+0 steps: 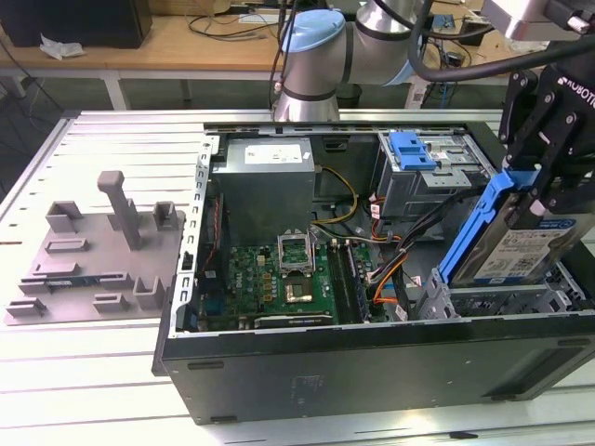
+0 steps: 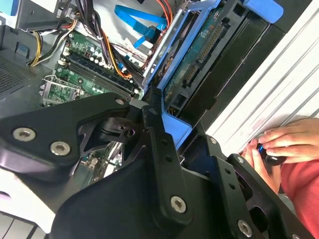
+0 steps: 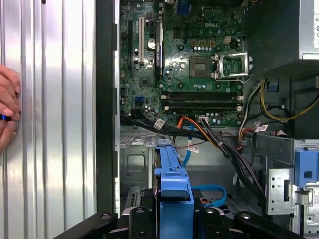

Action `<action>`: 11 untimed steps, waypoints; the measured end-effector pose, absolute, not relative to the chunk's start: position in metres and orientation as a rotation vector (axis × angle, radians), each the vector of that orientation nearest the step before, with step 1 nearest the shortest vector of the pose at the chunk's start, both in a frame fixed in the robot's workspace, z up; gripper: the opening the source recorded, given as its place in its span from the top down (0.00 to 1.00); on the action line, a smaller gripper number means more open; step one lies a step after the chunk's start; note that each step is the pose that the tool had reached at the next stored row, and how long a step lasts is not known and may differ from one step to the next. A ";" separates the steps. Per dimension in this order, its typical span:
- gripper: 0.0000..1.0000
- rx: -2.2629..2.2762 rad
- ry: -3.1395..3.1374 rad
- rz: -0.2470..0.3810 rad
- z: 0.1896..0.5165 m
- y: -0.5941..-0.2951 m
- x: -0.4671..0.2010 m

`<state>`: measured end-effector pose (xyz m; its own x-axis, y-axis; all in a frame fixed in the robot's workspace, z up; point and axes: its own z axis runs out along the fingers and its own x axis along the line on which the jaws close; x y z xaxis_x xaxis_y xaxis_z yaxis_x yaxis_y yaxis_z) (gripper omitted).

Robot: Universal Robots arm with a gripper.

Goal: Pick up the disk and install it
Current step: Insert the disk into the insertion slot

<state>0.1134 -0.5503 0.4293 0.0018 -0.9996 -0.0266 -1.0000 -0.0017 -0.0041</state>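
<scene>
Your gripper (image 1: 539,186) is opening at the blue carrier (image 1: 472,232) edge of the disk (image 1: 509,260), tilted over the bay (image 1: 483,302) at the exterior view's right of the case (image 1: 372,362). Likely stiff, dense, shock-sensitive: hold the carrier, not the face. Its white-and-blue label's (image 1: 532,240) print is unreadable.

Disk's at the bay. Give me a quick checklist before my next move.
1. Grip: the gripper is opening at the disk.
2. Seating: the disk stands tilted above the drive bay, not seated. Not ok.
3. Cables: the cable bundle runs close to the disk's lower end; whether they touch, cannot tell.
4. Person's hand: on the table, outside the case wall. Ok.
</scene>
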 end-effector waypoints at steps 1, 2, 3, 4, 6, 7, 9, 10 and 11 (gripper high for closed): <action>0.63 -2.208 2.204 0.025 0.429 -0.550 0.113; 0.63 -2.208 2.204 0.025 0.428 -0.550 0.113; 0.63 -2.208 2.204 0.025 0.428 -0.550 0.113; 0.63 -2.208 2.204 0.025 0.427 -0.550 0.113; 0.63 -2.208 2.205 0.025 0.426 -0.550 0.113; 0.63 -2.207 2.205 0.025 0.425 -0.550 0.113; 0.63 -2.207 2.205 0.025 0.423 -0.550 0.113; 0.63 -2.207 2.205 0.025 0.423 -0.550 0.113; 0.63 -2.207 2.205 0.025 0.422 -0.550 0.113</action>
<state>0.1134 -0.5503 0.4219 0.0009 -0.9996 -0.0266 -1.0000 -0.0008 -0.0040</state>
